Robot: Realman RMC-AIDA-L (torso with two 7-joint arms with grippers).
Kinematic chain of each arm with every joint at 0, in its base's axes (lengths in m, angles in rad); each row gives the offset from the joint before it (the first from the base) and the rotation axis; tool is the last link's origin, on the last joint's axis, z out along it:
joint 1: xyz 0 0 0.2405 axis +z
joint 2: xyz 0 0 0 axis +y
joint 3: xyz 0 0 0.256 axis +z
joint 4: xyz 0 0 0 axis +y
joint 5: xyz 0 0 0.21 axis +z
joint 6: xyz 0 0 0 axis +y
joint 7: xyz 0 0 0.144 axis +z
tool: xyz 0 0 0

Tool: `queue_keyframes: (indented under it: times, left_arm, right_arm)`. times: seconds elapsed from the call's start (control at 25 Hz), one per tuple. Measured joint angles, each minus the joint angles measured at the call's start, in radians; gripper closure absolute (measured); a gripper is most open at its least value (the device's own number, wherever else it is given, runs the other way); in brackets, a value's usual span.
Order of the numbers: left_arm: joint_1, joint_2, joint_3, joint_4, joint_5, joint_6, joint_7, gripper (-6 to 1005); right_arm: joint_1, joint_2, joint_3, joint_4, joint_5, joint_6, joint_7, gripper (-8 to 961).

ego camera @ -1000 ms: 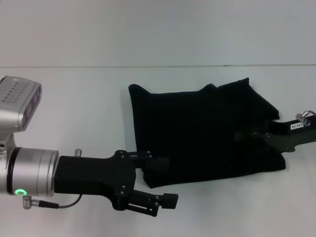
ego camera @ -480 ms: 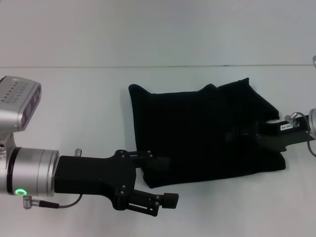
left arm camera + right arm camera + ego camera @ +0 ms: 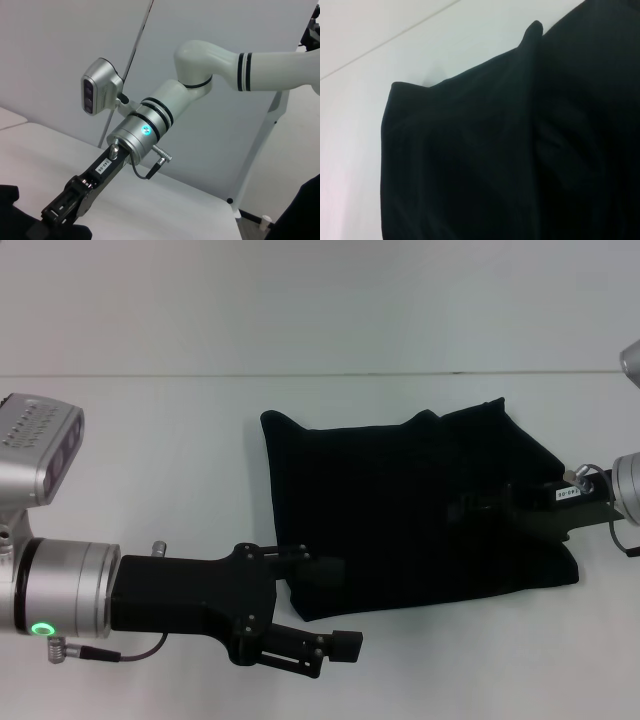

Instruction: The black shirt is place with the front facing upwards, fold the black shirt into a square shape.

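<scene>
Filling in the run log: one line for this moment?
black cloth shirt: folded on white table | right gripper: over shirt's right side | left gripper: open, near front-left corner

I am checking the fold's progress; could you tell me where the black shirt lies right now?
In the head view the black shirt lies folded on the white table, right of centre, between the left gripper at its near left corner and the right gripper over its right side.
</scene>
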Motion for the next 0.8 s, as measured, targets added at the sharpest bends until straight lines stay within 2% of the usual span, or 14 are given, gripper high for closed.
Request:
queue_keyframes:
  times: [0.32,0.8]
  left_arm:
    - [0.000,-0.001,0.000,0.000,0.000,0.000,0.001,49]
    - [0.000,-0.002,0.000,-0.002,-0.002,0.000,0.012,49]
  right_arm:
    - [0.012,0.007,-0.067,-0.004,-0.003,0.021,0.000,84]
    - [0.019,0.012,-0.087,-0.013,0.003,0.023,-0.026,555]
